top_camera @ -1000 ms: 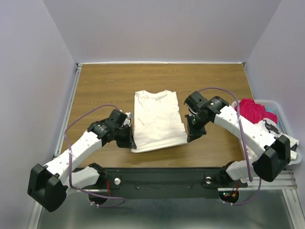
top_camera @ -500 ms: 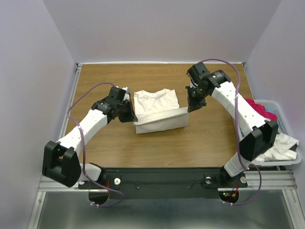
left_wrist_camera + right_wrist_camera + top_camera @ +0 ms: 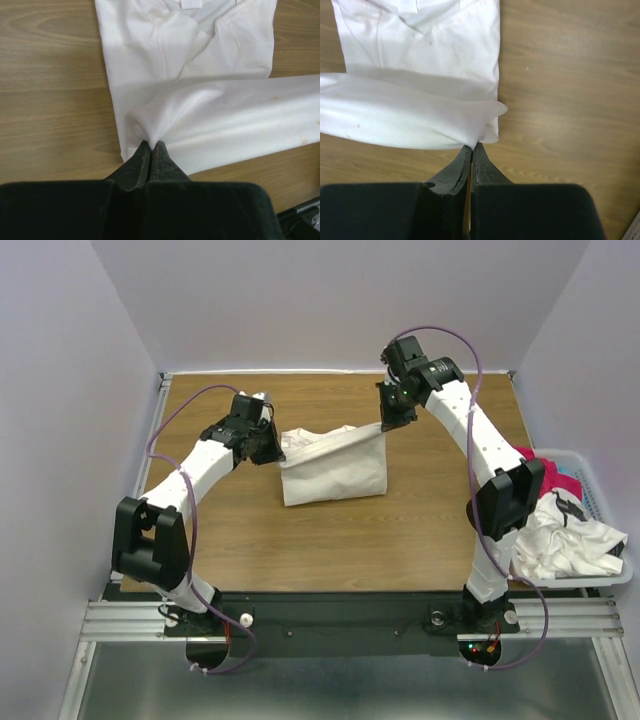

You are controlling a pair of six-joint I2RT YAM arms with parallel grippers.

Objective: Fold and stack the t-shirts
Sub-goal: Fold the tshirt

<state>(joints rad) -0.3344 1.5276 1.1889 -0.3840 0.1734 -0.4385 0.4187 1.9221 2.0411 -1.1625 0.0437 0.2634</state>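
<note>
The plain off-white t-shirt [image 3: 335,472] lies mid-table, its near hem lifted and carried over toward the collar end. My left gripper [image 3: 277,448] is shut on the hem's left corner, seen close up as the left gripper [image 3: 151,145] pinching a peak of off-white t-shirt cloth [image 3: 200,55]. My right gripper [image 3: 385,424] is shut on the right corner; in its wrist view the right gripper [image 3: 472,146] holds the off-white t-shirt [image 3: 420,50] the same way. The raised hem stretches between both grippers above the flat collar part.
A white slatted basket [image 3: 578,454] sits at the table's right edge. It holds a magenta-red t-shirt [image 3: 563,482] and a crumpled white t-shirt with dark markings [image 3: 565,538]. The right arm's elbow reaches over the basket. Bare wooden table [image 3: 220,530] surrounds the shirt.
Both grippers have moved from the near side toward the far side, carrying the hem up and over the shirt. The visible flat shirt has shortened to about half.
</note>
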